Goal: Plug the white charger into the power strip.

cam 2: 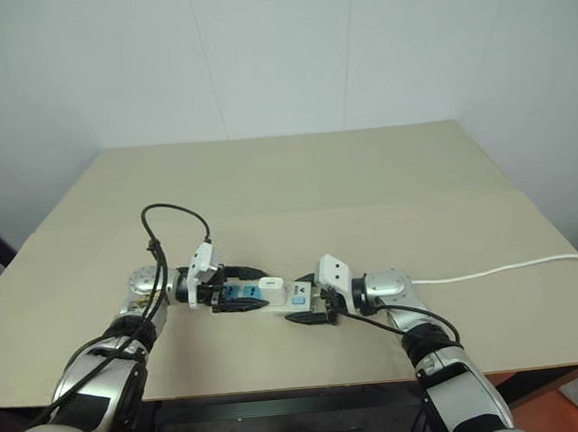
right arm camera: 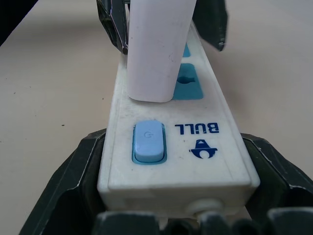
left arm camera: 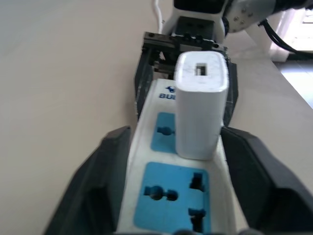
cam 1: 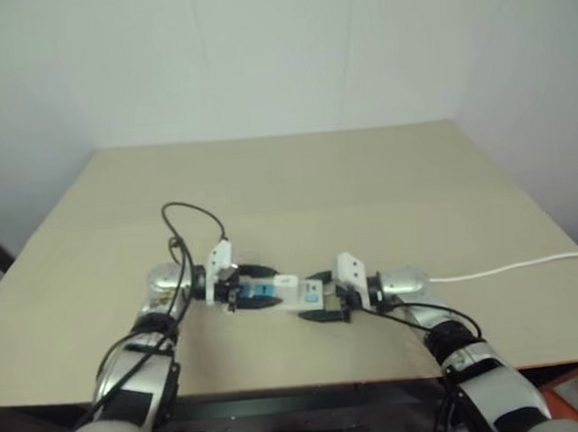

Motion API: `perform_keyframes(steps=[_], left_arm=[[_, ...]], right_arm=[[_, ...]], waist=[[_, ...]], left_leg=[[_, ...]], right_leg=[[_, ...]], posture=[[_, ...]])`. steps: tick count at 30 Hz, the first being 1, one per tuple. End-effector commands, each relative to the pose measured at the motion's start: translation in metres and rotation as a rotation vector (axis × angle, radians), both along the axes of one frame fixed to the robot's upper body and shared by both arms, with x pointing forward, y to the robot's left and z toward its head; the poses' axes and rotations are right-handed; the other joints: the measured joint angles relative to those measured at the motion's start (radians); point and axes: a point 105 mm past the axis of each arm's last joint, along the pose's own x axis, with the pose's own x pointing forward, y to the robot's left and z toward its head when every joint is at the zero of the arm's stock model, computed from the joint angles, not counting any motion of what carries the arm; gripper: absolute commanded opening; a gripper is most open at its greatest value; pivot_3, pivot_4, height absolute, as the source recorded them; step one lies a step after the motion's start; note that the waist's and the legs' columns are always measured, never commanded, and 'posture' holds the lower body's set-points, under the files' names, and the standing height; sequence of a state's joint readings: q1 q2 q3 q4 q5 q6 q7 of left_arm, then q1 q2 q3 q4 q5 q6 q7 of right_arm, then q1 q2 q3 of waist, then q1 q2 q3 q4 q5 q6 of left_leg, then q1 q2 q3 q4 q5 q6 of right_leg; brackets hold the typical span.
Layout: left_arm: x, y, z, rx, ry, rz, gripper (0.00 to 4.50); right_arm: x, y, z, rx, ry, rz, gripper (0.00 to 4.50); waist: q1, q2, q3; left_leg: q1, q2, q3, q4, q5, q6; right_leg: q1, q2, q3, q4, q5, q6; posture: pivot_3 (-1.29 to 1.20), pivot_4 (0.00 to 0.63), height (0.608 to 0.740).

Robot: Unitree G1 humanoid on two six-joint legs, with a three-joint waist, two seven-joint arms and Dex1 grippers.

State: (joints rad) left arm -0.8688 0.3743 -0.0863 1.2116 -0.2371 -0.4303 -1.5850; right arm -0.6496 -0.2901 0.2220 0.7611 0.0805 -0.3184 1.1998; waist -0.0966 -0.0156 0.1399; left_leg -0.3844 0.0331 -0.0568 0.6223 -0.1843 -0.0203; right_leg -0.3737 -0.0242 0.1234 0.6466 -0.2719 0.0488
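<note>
- The power strip (cam 2: 275, 297) lay on the table (cam 2: 368, 200), near its front edge.
- The white charger (left arm camera: 200, 105) stood upright on the power strip.
- The cord (cam 2: 504, 269) ran rightward.

White charger (left arm camera: 200, 110) standing upright, plugged into a blue socket, power strip (cam 2: 275, 295) flat near the table's near edge, thin cord trailing right

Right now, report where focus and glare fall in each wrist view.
Left wrist view: white charger fairly sharp, near left gripper fingers soft, bright glare at the upper right corner. Right wrist view: power strip switch and logo crisp, nearest right gripper fingers soft.
</note>
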Motion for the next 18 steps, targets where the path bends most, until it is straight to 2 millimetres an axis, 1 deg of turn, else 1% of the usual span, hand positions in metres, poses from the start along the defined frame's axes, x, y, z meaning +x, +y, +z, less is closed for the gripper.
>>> perform_keyframes(steps=[1, 5, 7, 11, 15, 18], left_arm=[[-0.004, 0.003, -0.007, 0.002, 0.049, -0.003, 4.49], [-0.002, 0.003, 0.001, -0.005, 0.05, -0.016, 4.49], [-0.004, 0.005, 0.004, 0.029, 0.05, -0.042, 4.49], [-0.008, 0.006, 0.01, 0.09, -0.015, -0.103, 4.49], [-0.007, 0.003, 0.029, 0.058, -0.056, -0.137, 4.49], [-0.012, -0.003, 0.035, 0.069, -0.1, -0.194, 4.49]], right_arm=[[-0.002, 0.0, 0.002, -0.021, -0.04, 0.028, 3.42], [-0.002, 0.0, 0.003, -0.019, -0.04, 0.028, 3.42], [-0.002, 0.0, 0.004, -0.016, -0.035, 0.03, 3.42], [-0.002, -0.001, 0.005, -0.016, -0.014, 0.043, 3.42], [-0.001, -0.001, 0.01, -0.015, 0.024, 0.072, 3.42], [0.001, 0.0, 0.012, -0.022, 0.017, 0.076, 3.42]], waist=[[0.0, -0.001, 0.001], [-0.001, -0.002, 0.001], [-0.001, -0.002, 0.002], [-0.001, -0.002, 0.004], [0.0, -0.004, 0.014], [0.0, -0.006, 0.024]], left_leg=[[0.0, 0.0, 0.0, 0.0, 0.0, 0.0], [-0.003, 0.0, 0.0, 0.0, 0.0, 0.0], [-0.005, 0.0, 0.0, 0.0, 0.0, 0.0], [-0.011, 0.0, 0.0, 0.0, 0.0, 0.0], [-0.016, 0.0, 0.0, 0.0, 0.0, 0.0], [-0.018, 0.0, 0.0, 0.0, 0.0, 0.0]], right_leg=[[-0.001, 0.0, 0.0, 0.0, 0.0, 0.0], [-0.003, 0.0, 0.0, 0.0, 0.0, 0.0], [-0.005, 0.0, 0.0, 0.0, 0.0, 0.001], [-0.012, 0.0, 0.001, 0.0, 0.0, 0.001], [-0.015, 0.0, 0.0, 0.0, 0.0, 0.001], [-0.017, 0.0, 0.0, 0.0, 0.0, 0.001]], posture=[[0.0, 0.15, 0.74], [0.0, 0.15, 0.74], [0.0, 0.15, 0.74], [0.0, 0.15, 0.74], [0.0, 0.15, 0.74], [0.0, 0.15, 0.74]])
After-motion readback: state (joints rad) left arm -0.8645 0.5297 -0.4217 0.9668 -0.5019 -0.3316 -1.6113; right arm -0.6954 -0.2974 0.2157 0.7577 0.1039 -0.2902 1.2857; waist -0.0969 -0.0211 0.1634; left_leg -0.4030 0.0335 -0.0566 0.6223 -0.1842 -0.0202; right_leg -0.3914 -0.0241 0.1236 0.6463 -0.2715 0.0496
